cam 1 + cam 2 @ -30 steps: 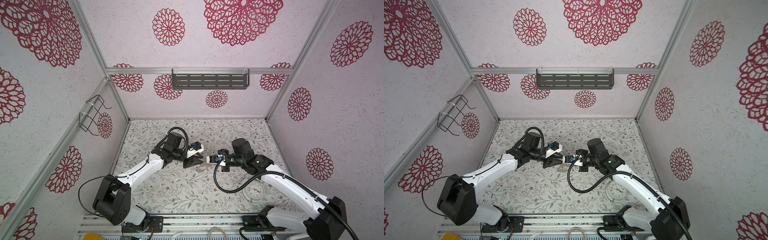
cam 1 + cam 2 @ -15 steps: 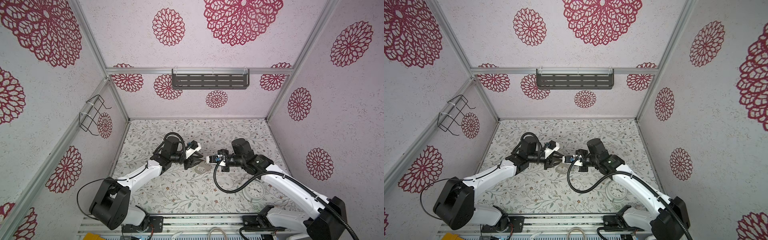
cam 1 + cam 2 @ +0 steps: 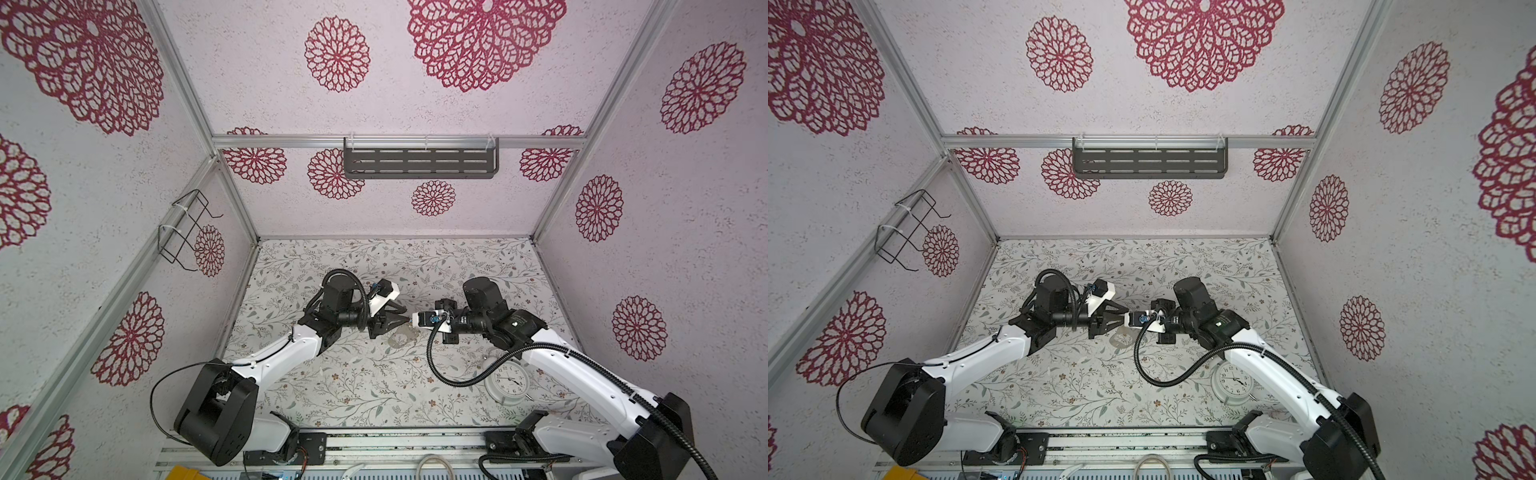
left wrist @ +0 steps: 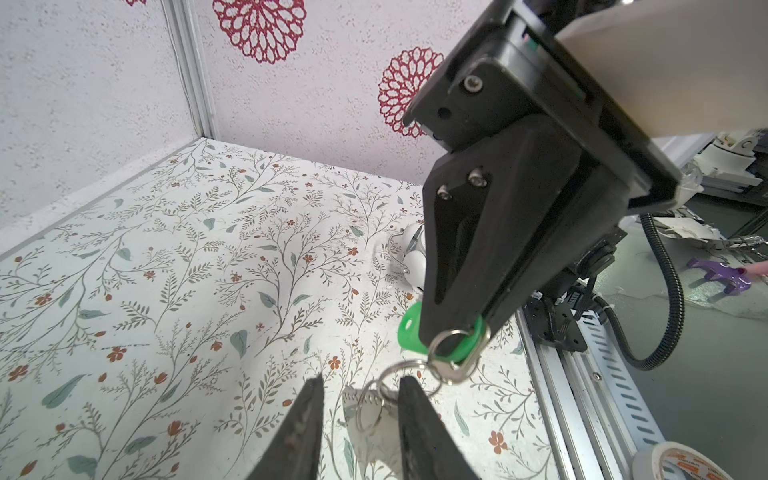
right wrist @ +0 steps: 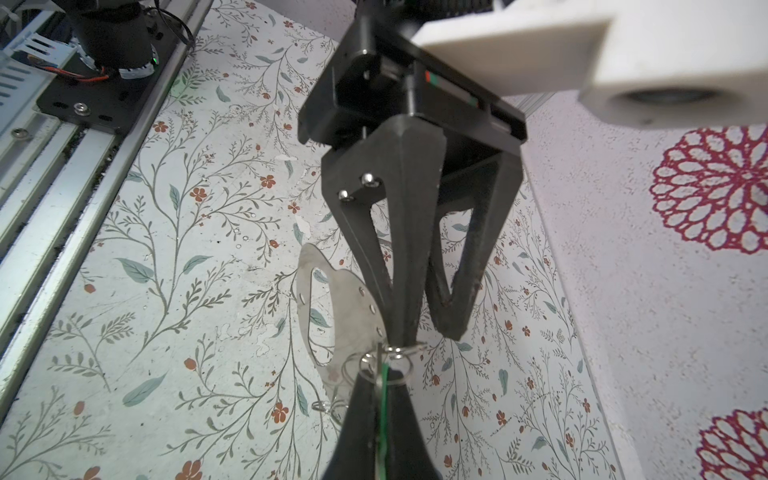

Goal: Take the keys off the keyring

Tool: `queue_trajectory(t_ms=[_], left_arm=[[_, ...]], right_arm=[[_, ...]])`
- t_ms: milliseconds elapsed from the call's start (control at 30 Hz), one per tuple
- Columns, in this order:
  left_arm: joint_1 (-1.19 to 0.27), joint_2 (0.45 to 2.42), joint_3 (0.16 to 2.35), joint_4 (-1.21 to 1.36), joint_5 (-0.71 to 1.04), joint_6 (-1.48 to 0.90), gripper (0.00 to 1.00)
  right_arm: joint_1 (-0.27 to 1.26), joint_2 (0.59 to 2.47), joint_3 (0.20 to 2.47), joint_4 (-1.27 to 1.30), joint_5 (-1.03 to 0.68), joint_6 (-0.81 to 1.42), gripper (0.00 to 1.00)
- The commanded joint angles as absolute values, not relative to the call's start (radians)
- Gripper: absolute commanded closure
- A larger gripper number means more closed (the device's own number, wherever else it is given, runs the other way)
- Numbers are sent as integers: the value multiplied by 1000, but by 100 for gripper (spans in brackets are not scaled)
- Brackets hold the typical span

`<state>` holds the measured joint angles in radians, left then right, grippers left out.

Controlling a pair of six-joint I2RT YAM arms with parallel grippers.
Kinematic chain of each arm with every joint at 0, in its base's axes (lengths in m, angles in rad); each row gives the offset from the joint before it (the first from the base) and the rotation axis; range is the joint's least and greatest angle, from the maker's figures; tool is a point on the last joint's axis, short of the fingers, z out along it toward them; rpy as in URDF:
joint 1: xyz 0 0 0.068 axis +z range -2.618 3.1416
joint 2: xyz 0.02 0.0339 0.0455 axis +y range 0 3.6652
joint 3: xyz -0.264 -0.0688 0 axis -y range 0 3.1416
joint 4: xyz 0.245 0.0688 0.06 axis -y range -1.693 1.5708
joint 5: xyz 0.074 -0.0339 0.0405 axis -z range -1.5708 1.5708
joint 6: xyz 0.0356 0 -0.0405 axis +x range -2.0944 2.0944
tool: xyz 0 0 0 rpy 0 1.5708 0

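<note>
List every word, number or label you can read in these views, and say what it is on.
Nothing is clear enough to quote.
Numerals on the alarm clock dial: too small to read.
Orange print on the tape roll: blurred.
The green key tag: no print visible.

Crowded centre
The left tool (image 4: 359, 386) and right tool (image 4: 453, 330) block the middle; clock (image 3: 508, 382) stands at 4 o'clock; counter (image 3: 332, 386) bare toward 12.

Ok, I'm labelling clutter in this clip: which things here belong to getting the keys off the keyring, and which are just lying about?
Part of the job:
green-tagged key, pinched by the right gripper
flat metal keyring
left gripper, jaws apart

Just lying about:
white alarm clock
tape roll
grey wall shelf
</note>
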<state>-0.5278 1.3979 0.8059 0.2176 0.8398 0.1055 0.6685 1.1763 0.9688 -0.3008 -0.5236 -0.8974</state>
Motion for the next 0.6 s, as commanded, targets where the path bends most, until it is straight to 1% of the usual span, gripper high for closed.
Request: queue_trajectory(t_ms=[0, 133, 567], left_arm=[[-538, 1397, 802, 268, 862, 86, 67], [-543, 1405, 805, 261, 879, 85, 68], [-553, 1420, 851, 108, 917, 184, 69]], right_arm=[[678, 1159, 1005, -282, -529, -902, 100], [681, 1158, 1005, -277, -520, -906, 100], [684, 1167, 1022, -299, -502, -948, 100]])
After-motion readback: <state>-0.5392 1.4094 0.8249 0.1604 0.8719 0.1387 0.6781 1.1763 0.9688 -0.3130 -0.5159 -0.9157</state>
